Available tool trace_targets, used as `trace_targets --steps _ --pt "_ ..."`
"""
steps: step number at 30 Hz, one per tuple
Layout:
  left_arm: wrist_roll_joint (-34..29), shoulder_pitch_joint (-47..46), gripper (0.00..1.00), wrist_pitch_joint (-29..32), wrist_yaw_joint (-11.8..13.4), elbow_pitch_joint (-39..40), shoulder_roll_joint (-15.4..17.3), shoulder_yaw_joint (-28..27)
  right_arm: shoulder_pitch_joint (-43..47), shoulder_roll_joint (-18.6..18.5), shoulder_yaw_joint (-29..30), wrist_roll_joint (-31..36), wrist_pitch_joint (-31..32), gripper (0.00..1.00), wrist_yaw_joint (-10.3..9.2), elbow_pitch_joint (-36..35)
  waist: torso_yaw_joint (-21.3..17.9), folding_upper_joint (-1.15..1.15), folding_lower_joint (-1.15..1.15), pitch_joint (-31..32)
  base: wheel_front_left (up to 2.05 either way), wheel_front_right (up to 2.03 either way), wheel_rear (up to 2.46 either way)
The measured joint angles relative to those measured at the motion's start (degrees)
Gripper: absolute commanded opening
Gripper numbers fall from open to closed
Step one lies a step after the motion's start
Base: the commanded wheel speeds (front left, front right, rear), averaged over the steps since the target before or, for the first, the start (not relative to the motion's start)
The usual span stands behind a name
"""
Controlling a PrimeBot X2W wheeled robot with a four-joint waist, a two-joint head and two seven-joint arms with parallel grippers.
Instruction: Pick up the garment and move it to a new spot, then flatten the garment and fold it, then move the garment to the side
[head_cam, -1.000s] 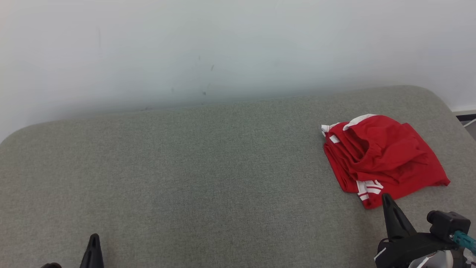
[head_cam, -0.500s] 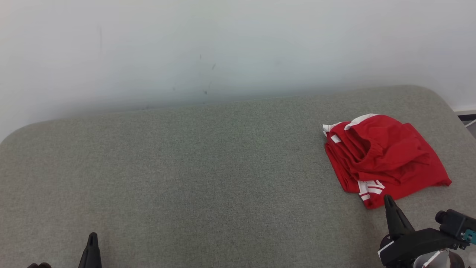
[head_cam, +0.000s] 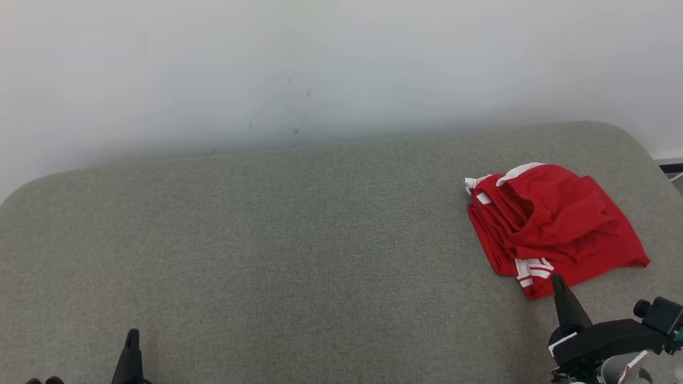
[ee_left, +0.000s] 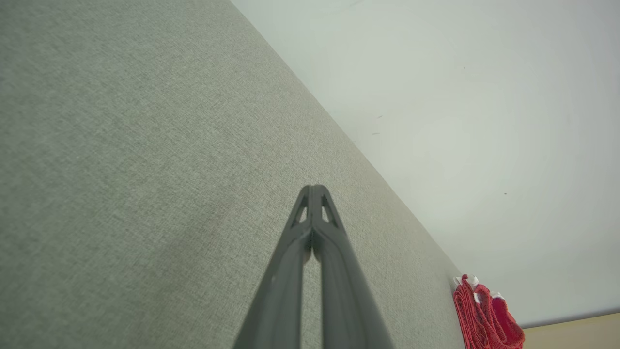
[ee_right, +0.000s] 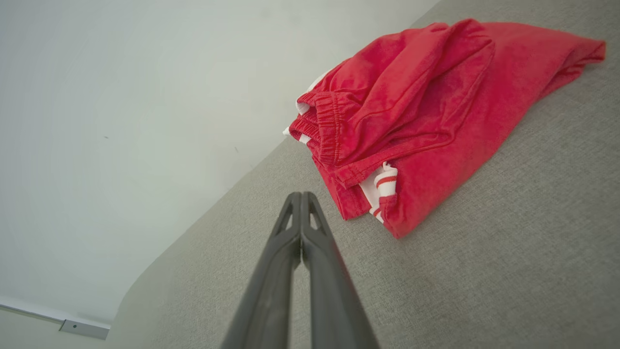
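Two long dark fingers [ee_left: 283,281] of the left gripper [ee_left: 314,189] are pressed tightly together with nothing between them, pointing over bare grey-green woven fabric cushion [head_cam: 299,240]. The right gripper [ee_right: 301,195] is likewise closed and empty, its tip near the white-striped corner of the folded red cloth garment with white trim [head_cam: 555,229] but apart from it. The garment lies on the cushion's right part, near the rounded far corner, below a pale wall [head_cam: 320,64]

One red garment [head_cam: 555,229], one grey padded surface [head_cam: 267,240], one white wall [head_cam: 341,64], two grippers, left gripper [ee_left: 314,189], right gripper [ee_right: 301,195].
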State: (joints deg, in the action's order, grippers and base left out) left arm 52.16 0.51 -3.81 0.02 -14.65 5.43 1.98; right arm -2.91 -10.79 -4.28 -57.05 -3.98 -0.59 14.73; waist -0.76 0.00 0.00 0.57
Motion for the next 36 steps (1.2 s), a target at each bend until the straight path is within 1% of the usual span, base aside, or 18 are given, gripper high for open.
trace_targets --steps 4,8,18,19,25,26,36 --pt "3.1 -0.5 0.00 0.8 -0.1 -0.3 -0.2 -0.7 0.0 0.6 0.9 -2.7 0.6 0.00 0.60 0.1 0.1 0.00 0.00 -0.1 0.00 0.00 0.00" --pt "6.2 -1.1 0.00 1.5 -1.1 -0.5 -0.4 -1.2 0.0 1.3 1.9 -5.2 1.5 0.00 1.11 0.3 0.1 0.00 0.00 -0.1 0.00 0.00 0.00" --pt "13.8 -2.0 0.00 3.6 -2.2 -0.9 -1.1 -2.6 -0.2 2.8 4.2 -11.9 3.6 0.00 2.65 0.8 0.3 0.00 0.00 -0.2 0.00 0.00 0.00" --pt "14.4 -2.2 0.00 3.9 -2.6 -0.9 -1.1 -2.8 -0.3 2.9 4.4 -12.6 3.9 0.00 2.70 0.8 0.3 0.00 0.00 -0.3 0.00 0.00 0.00" --pt "18.7 -2.3 0.00 4.9 -3.2 -1.1 -1.6 -3.5 -0.5 3.9 5.8 -16.7 5.1 0.00 3.65 1.3 0.4 0.00 0.00 -0.3 0.00 0.00 0.00" --pt "19.6 -2.3 0.00 5.3 -3.6 -1.2 -1.7 -3.6 -0.8 4.1 6.1 -17.5 5.2 0.00 3.69 1.4 0.4 0.00 0.00 -0.3 0.00 0.00 0.00" --pt "27.4 -3.5 0.00 7.3 -4.9 -1.6 -2.1 -5.1 -1.2 5.6 8.3 -24.1 7.3 0.00 5.15 1.7 0.5 0.00 0.00 -0.5 0.00 0.00 0.00"
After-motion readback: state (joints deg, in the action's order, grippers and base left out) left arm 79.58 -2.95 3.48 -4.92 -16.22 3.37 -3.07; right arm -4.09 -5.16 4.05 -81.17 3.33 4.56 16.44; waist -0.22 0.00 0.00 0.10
